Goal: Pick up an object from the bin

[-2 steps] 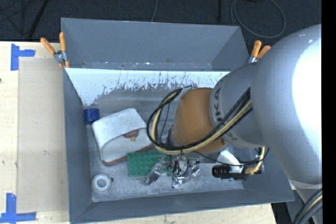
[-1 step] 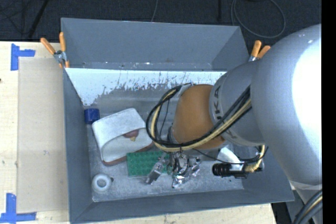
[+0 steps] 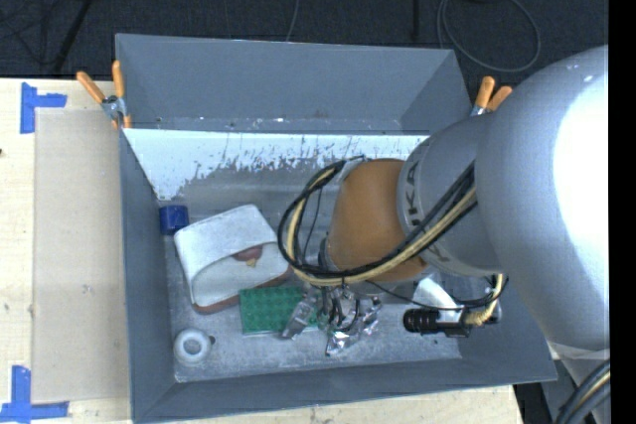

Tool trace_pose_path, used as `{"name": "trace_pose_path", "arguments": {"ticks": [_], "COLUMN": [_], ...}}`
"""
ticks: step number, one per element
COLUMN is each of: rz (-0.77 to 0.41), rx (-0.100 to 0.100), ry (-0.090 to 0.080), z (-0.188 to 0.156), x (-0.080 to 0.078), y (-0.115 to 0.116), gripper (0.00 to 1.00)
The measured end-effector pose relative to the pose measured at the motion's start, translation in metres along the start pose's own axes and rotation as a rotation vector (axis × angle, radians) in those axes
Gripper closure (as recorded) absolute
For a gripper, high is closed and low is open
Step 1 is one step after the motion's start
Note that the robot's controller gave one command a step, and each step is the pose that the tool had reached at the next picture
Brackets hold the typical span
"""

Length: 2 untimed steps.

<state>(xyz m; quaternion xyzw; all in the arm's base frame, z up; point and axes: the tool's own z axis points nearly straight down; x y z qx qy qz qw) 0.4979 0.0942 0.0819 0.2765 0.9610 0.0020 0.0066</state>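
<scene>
Hanging low just right of the green flat pad (image 3: 263, 308), the pincer (image 3: 343, 325), which I cannot tell is spread or pressed together, should probably slide onto the pad's right edge and pinch it gently, keeping off the white sponge (image 3: 224, 243) just behind the pad.

Matt metal bin (image 3: 288, 84), studded green plastic plate (image 3: 263, 310).

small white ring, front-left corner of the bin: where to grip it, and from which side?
Probably straight down from above, pinching the white ring across its outer rim. It lies flat, hole up, apart from the green pad, but the bin walls sit close, leaving little room for a side approach.
</scene>
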Motion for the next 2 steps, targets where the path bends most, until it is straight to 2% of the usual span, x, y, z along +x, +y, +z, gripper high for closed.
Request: {"name": "trace_pose_path", "arguments": {"ticks": [1, 2], "rz": [-0.001, -0.003], "rx": [0.006, 0.005], "ry": [0.010, 0.009], "z": [-0.046, -0.099], "x": [-0.001, -0.003], "y": [0.000, 0.001], "gripper": [1.00, 1.00]}}
